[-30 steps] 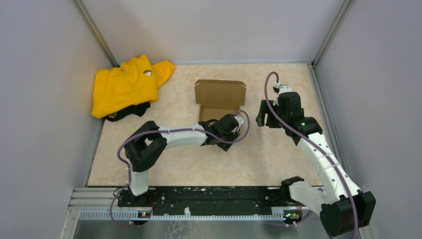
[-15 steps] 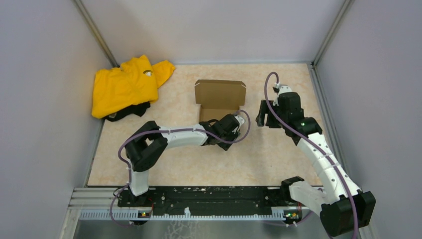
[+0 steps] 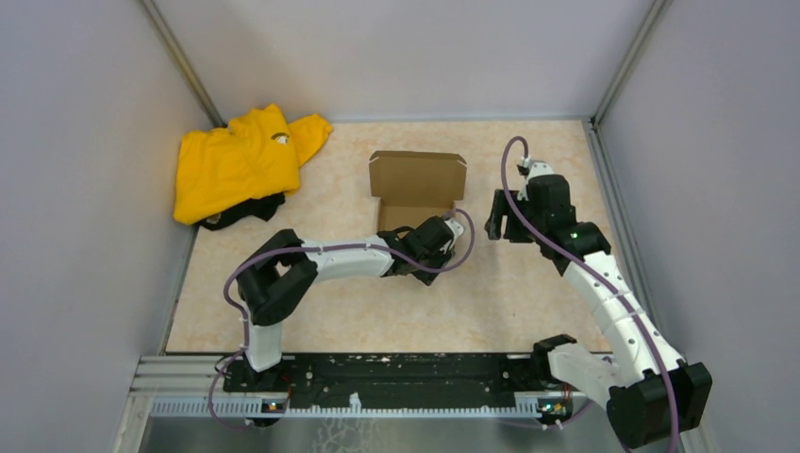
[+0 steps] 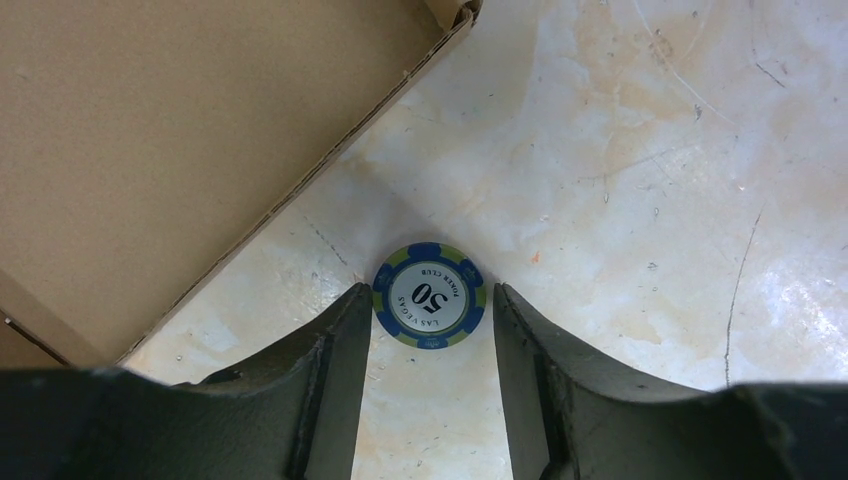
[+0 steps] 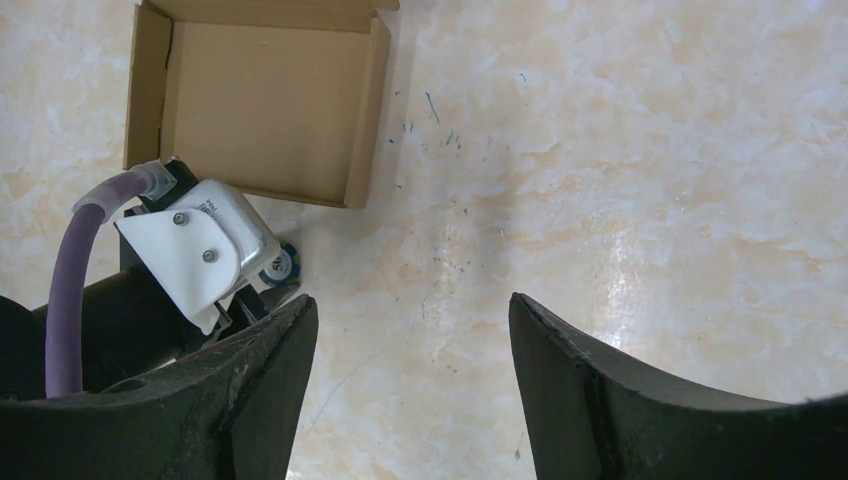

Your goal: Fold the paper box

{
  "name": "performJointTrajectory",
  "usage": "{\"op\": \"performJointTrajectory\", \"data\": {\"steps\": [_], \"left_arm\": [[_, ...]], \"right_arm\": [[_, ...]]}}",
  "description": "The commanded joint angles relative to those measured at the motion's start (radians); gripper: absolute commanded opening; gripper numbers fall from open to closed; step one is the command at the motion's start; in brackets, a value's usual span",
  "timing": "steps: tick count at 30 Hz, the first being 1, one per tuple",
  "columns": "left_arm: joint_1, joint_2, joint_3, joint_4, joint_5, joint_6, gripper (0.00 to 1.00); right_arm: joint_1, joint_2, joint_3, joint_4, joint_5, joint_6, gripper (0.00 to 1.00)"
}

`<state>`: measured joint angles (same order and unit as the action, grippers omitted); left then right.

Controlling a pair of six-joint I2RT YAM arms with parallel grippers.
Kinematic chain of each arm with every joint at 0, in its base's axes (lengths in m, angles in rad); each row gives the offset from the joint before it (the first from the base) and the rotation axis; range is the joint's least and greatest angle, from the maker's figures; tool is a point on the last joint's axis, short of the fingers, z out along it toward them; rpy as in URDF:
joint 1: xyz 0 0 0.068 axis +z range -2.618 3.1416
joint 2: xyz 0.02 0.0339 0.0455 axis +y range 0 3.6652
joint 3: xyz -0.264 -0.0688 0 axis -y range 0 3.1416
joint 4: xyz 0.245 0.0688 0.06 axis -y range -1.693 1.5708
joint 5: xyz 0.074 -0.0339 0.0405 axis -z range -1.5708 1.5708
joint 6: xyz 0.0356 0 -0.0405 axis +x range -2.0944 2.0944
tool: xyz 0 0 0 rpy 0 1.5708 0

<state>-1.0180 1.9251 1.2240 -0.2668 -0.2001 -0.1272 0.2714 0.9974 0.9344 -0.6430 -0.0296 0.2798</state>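
The paper box (image 3: 416, 189) is brown cardboard and lies open mid-table, its lid flap standing up at the back. It fills the upper left of the left wrist view (image 4: 150, 130) and sits at the top left of the right wrist view (image 5: 265, 110). My left gripper (image 3: 451, 229) is low at the box's near right corner, outside it. Its jaws (image 4: 429, 292) are open on either side of a blue poker chip (image 4: 430, 296) that lies flat on the table. My right gripper (image 3: 505, 226) hovers right of the box, open and empty (image 5: 412, 305).
A yellow garment (image 3: 241, 160) lies crumpled at the back left, over something black (image 3: 253, 208). Grey walls enclose the table on three sides. The black base rail (image 3: 396, 377) runs along the near edge.
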Motion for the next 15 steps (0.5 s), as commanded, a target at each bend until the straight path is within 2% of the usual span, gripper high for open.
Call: {"op": "performJointTrajectory", "data": {"steps": [1,15], "left_arm": [[0.012,0.014,-0.04,-0.045,-0.005,0.009,0.52],[0.018,-0.006,-0.024,-0.043,-0.031,0.017,0.5]], "right_arm": [[-0.011,-0.002,0.017,0.04,-0.014,-0.011,0.69],[-0.011,0.0,0.023,0.038,-0.01,-0.012,0.69]]}}
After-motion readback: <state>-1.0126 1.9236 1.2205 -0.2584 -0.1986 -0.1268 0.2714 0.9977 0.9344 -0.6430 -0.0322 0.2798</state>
